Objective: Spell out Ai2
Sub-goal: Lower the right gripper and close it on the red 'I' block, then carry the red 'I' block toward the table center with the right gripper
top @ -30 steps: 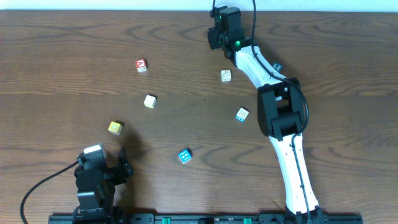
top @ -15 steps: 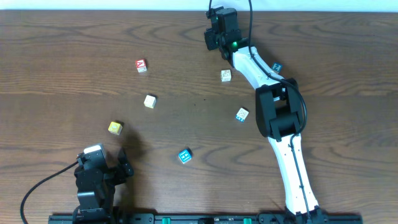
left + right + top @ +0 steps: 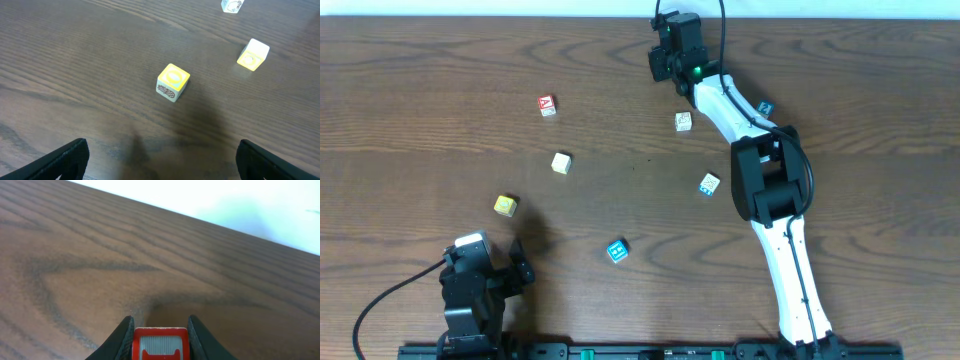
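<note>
My right gripper (image 3: 662,62) is at the table's far edge, shut on the red-and-white I cube (image 3: 160,343). Only the top of its red letter shows, and in the overhead view the gripper hides the cube. The red-and-white A cube (image 3: 547,105) lies alone at the upper left. A small blue cube (image 3: 765,107) peeks out beside the right arm; I cannot read its face. My left gripper (image 3: 517,264) sits at the near left edge, open and empty. Its fingers (image 3: 65,159) stand wide apart, short of a yellow cube (image 3: 173,82).
Loose cubes are scattered mid-table: a cream one (image 3: 561,162), the yellow one (image 3: 505,205), a bright cyan one (image 3: 617,250), a white one (image 3: 683,121) and a white-and-blue one (image 3: 709,184). The right arm (image 3: 770,180) stretches from the near edge across the table's right half.
The right gripper has shifted slightly left, and its jaws have narrowed a little onto the cube. The left arm and loose cubes have not moved.
</note>
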